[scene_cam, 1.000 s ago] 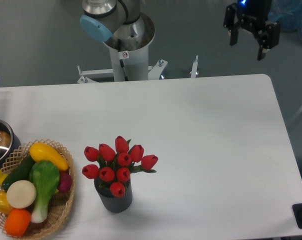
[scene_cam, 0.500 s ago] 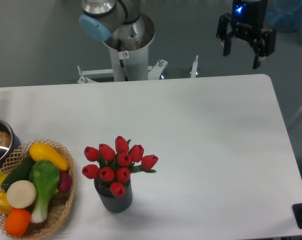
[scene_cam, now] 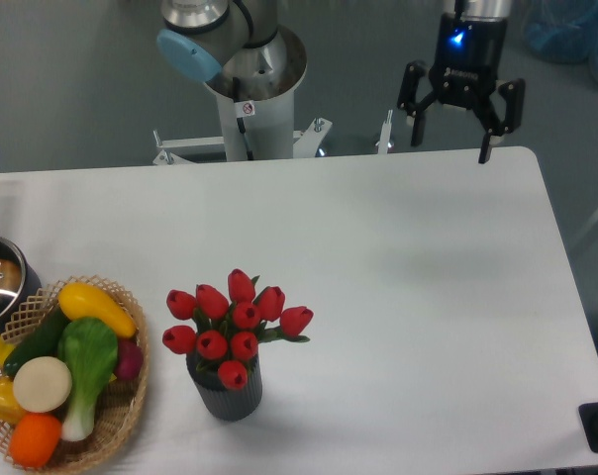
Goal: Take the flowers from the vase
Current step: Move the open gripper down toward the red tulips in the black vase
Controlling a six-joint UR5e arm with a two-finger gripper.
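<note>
White table (scene_cam: 418, 297): my gripper (scene_cam: 450, 144) hangs far behind the vase (scene_cam: 226, 392).
Jaws spread wide, empty; flowers (scene_cam: 234, 325) stand in it.

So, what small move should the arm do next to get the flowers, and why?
Probably it should carry the gripper forward and toward the flowers, keeping it high. The jaws are open and empty, at the table's far edge, while the red tulips stand in the vase near the front. Only once above the bunch should it descend.
</note>
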